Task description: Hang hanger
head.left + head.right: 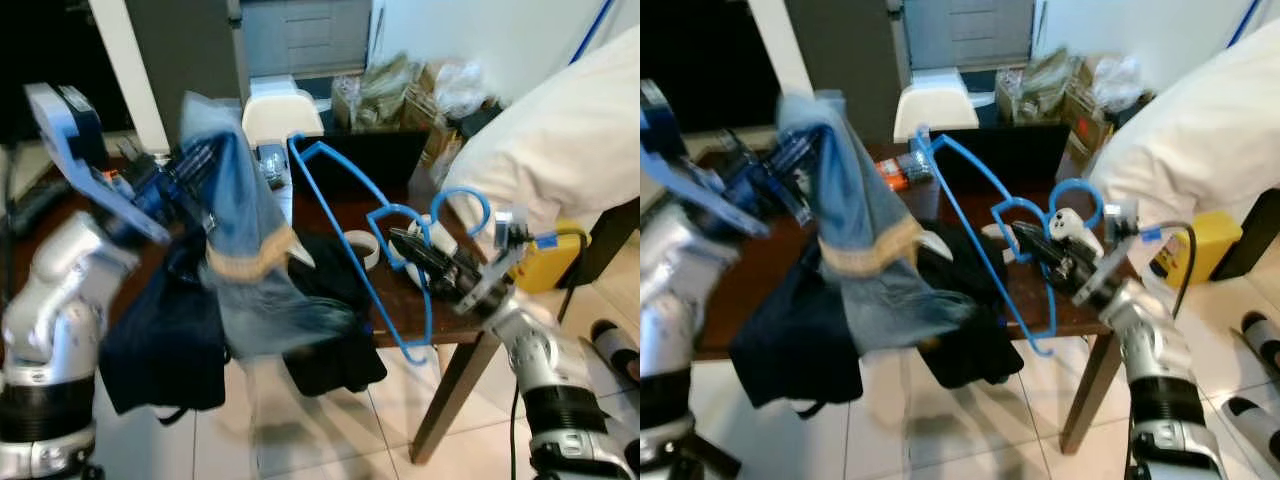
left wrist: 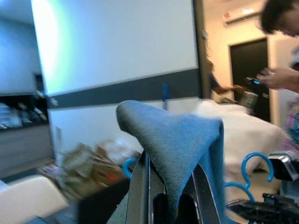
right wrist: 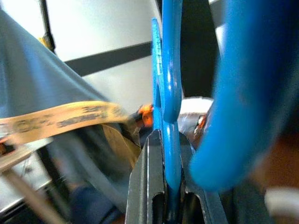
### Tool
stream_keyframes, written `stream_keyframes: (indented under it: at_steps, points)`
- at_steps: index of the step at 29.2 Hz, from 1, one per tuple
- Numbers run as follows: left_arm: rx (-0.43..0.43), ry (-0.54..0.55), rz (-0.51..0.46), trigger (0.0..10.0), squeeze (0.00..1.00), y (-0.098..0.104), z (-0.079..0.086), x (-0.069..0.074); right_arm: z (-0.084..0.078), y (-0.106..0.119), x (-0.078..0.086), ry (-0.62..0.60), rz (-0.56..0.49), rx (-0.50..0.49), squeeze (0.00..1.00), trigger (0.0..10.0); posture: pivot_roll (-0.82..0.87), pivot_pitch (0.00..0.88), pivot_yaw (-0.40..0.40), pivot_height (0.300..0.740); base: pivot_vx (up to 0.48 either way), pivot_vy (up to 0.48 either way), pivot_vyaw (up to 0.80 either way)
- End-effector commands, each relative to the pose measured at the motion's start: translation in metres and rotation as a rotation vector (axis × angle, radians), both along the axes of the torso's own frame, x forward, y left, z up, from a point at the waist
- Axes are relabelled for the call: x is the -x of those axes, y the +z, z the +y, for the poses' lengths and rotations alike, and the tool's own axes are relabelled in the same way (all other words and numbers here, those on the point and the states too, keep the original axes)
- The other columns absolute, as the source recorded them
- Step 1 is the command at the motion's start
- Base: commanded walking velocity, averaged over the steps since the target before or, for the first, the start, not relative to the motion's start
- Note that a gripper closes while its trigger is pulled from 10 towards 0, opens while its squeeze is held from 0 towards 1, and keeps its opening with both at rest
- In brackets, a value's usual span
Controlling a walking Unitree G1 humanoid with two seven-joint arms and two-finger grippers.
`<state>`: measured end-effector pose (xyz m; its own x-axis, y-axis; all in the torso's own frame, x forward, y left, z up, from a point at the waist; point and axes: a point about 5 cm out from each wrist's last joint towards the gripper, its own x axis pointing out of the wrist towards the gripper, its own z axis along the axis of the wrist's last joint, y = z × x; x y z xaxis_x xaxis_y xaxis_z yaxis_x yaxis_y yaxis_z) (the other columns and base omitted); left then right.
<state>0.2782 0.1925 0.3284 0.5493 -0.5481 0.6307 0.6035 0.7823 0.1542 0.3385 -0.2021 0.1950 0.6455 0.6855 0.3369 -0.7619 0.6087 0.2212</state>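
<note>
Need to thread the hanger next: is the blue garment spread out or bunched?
Bunched. The blue garment hangs in folds, pinched at one point by the left tool; the right tool holds the blue hanger beside it.

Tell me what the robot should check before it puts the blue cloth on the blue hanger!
1. Right gripper holds the thin blue plastic hanger: ok, the fingers are shut on its bar in the right wrist view.
2. Left gripper holds the light blue fabric garment: ok, cloth is pinched between the fingers.
3. Hanger is off the dark brown wooden table: ok, it is raised and tilted.
4. Garment's opening faces the hanger: cannot tell, the cloth is bunched and blurred.
5. Garment is free of the dark clothes draped over the table edge: cannot tell.
6. Hanger's arm is inside the garment: not ok, they are apart.
</note>
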Motion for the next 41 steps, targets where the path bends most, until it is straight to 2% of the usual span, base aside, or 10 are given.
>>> stream_keyframes:
  at_steps: [1, 11, 13, 17, 19, 27, 28, 37, 39, 41]
  points:
    - [-0.006, 0.006, -0.009, 10.0, 0.0, 0.009, 0.0, 0.003, -0.004, 0.002, -0.005, -0.061, 0.024, -0.027, 0.0, 10.0, 0.02, 0.0, -0.01, 0.74, 0.322, 0.0, 0.0]
    - [-0.046, 0.077, 0.107, 10.0, 0.0, -0.009, 0.004, -0.006, -0.003, 0.007, -0.002, -0.058, 0.045, -0.013, 0.0, 10.0, 0.02, 0.0, -0.007, 0.74, 0.254, 0.0, -0.57]
    - [-0.054, 0.248, 0.192, 10.0, 0.0, -0.023, 0.021, -0.02, -0.003, 0.011, -0.002, -0.059, 0.035, -0.037, 0.0, 10.0, 0.02, 0.0, -0.008, 0.74, 0.0, 0.0, -0.4]
    - [-0.053, 0.317, 0.244, 10.0, 0.0, -0.031, 0.029, -0.027, -0.003, 0.013, -0.002, -0.06, 0.026, -0.045, 0.0, 10.0, 0.02, 0.0, -0.008, 0.74, 0.0, 0.0, 0.0]
    - [-0.134, 0.437, 0.339, 10.0, 0.0, -0.052, 0.04, -0.037, -0.003, 0.017, -0.001, -0.059, 0.01, -0.055, 0.0, 10.0, 0.02, 0.0, -0.007, 0.74, 0.0, 0.0, 0.0]
    - [-0.364, 0.575, 0.553, 10.0, 0.01, -0.103, 0.048, -0.043, -0.006, 0.025, 0.001, -0.048, -0.012, -0.08, 0.0, 10.0, 0.02, 0.0, -0.008, 0.74, 0.0, 0.0, 0.0]
    - [-0.4, 0.607, 0.577, 10.0, 1.0, -0.109, 0.05, -0.043, -0.007, 0.026, 0.002, -0.05, -0.011, -0.083, 0.0, 10.0, 0.02, 0.0, -0.008, 0.74, 0.0, 0.0, 0.0]
    - [-0.446, 0.718, 0.537, 10.0, 1.0, -0.105, 0.058, -0.045, -0.007, 0.029, 0.002, -0.046, -0.015, -0.093, 0.0, 10.0, 0.01, 0.0, -0.008, 0.74, 0.0, 0.0, 0.0]
    - [-0.281, 0.63, 0.422, 10.0, 1.0, -0.071, 0.046, -0.045, -0.004, 0.028, 0.003, -0.037, -0.014, -0.1, 0.0, 10.0, 0.01, 0.0, -0.006, 0.74, 0.0, 0.0, 0.0]
    - [-0.281, 0.63, 0.422, 10.0, 1.0, -0.071, 0.046, -0.045, -0.004, 0.028, 0.003, -0.037, -0.014, -0.1, 0.0, 10.0, 0.01, 0.0, -0.006, 0.74, 0.0, 0.0, 0.0]
